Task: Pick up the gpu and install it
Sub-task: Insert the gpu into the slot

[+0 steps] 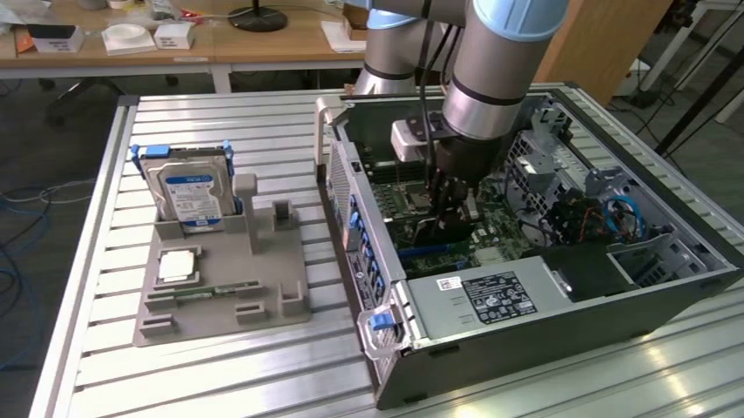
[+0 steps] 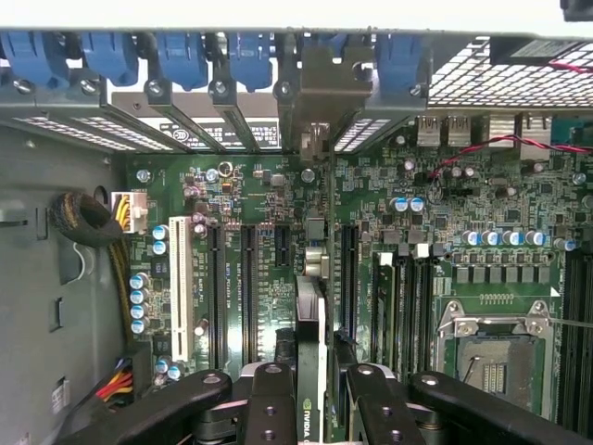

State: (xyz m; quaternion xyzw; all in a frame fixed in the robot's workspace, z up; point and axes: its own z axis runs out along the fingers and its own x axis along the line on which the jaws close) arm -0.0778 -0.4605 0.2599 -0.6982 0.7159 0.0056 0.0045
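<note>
Well inside the computer case [image 1: 524,361], the tool [image 2: 318,375] clamps the gpu [image 2: 309,315].

Soft, even room light fills the exterior view, and there are no hard shadows. The table [image 1: 104,261] slats shine, with white glare streaking them at the corner to the exterior view's right of the claw [image 1: 448,213]. The arm [image 1: 500,52] carries a pale highlight down its barrel and shades the case [image 1: 511,366] interior beneath it. In the wrist view the board [image 2: 241,185] ahead of the claw [image 2: 313,371] is evenly lit, and the far rim beyond burns out white. The gpu [image 2: 311,324], clamped between black fingers [image 2: 269,399], lies in shade.
</note>
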